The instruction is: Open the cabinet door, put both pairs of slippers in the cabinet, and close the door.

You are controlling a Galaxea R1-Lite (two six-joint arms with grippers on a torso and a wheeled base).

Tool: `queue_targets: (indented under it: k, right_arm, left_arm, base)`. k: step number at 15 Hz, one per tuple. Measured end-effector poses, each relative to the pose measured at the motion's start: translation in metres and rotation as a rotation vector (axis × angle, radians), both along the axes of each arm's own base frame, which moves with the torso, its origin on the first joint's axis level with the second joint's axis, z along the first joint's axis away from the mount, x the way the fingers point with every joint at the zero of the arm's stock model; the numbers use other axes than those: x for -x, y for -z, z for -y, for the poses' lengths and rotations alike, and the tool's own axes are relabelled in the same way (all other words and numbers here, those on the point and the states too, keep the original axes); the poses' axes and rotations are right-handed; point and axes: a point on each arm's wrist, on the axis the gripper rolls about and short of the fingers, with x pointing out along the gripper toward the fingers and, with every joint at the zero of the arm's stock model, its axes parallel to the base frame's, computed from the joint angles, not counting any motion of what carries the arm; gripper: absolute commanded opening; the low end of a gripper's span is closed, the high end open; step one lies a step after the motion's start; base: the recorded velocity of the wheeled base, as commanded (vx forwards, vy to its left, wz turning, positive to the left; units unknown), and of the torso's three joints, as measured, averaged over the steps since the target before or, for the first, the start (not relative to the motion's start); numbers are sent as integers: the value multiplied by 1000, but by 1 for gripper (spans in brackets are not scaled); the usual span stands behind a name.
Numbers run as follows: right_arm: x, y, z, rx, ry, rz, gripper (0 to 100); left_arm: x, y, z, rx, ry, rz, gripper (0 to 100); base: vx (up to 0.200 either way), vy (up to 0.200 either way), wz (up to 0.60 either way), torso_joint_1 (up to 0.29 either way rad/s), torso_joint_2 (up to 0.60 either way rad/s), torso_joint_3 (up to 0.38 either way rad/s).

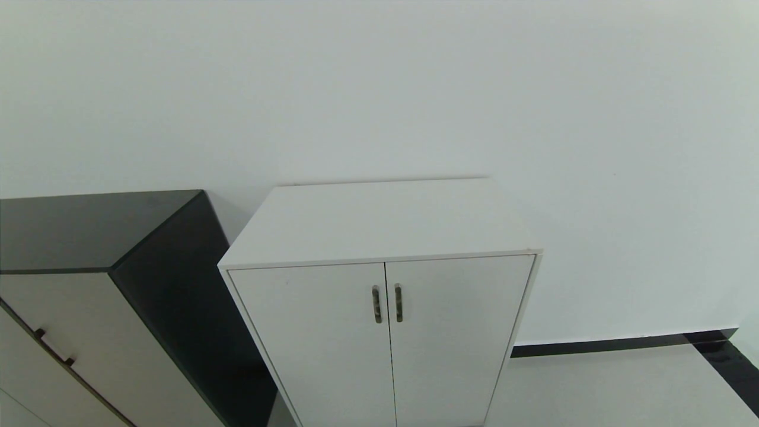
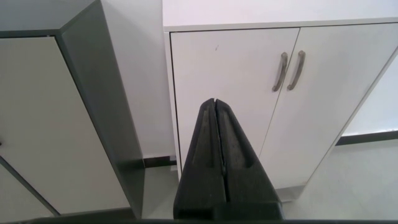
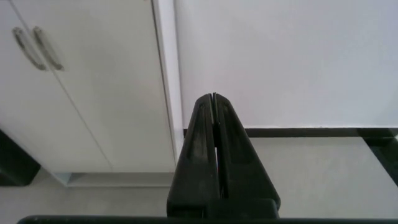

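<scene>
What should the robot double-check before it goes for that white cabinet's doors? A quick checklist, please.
1. White two-door cabinet straight ahead: ok.
2. Its two upright metal handles unobstructed: ok.
3. Cabinet doors open for loading: not ok, both are shut.
4. Left gripper open to take a handle: not ok, it is shut.
5. Right gripper open: not ok, it is shut.
6. Whereabouts of the slippers: cannot tell.

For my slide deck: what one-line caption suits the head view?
White cabinet with both doors shut, handles side by side at centre, beside a black-topped unit, against a white wall.
</scene>
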Motion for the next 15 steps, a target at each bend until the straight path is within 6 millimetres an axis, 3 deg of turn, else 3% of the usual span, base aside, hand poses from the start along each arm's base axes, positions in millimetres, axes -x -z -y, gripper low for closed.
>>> queue_targets:
  k: [15]
  right_arm:
    - [6,1,0,-35,11,78,0]
  left_arm:
    - [0,0,0,-1,-1,1,0]
  base:
    - [0,0,0,0,0,0]
